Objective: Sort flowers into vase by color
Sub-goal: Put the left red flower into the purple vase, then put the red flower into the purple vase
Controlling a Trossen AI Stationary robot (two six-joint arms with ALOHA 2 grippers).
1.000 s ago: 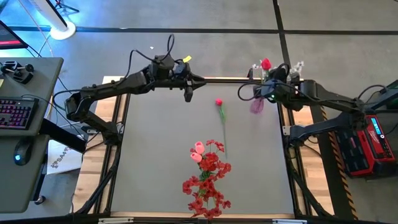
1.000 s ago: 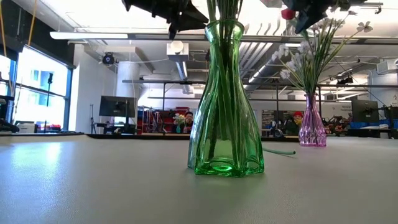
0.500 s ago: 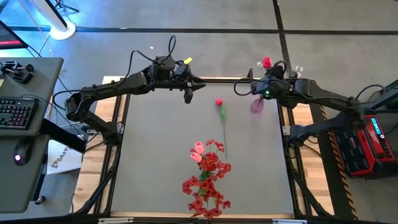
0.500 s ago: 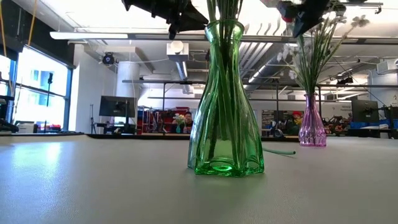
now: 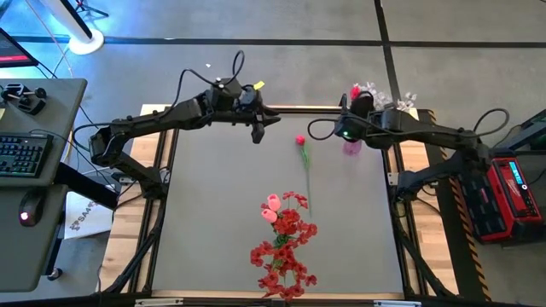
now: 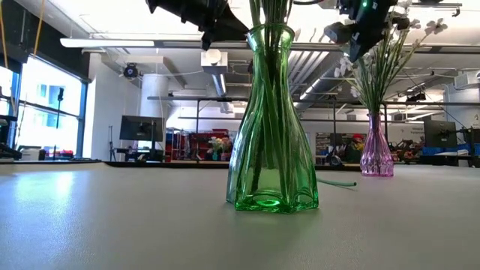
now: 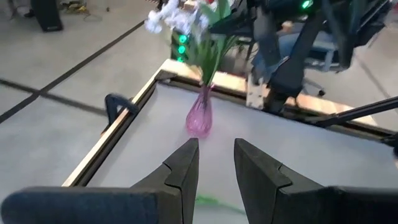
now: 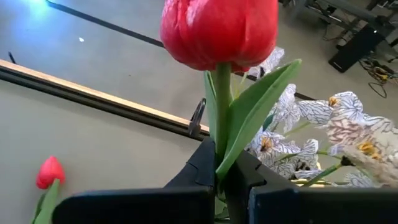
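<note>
Right gripper (image 8: 219,177) shifted left, clamping red tulip (image 8: 219,31); left gripper (image 7: 214,163) slightly parted, empty

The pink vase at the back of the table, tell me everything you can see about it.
The pink vase looks like clear pink-tinted glass, with a narrow neck flaring to a wide, rounded base. It stands upright on the grey table near the far right corner. Thin green stems with white flowers fan out of its mouth. The right gripper, shut on a red tulip, is above it.
</note>
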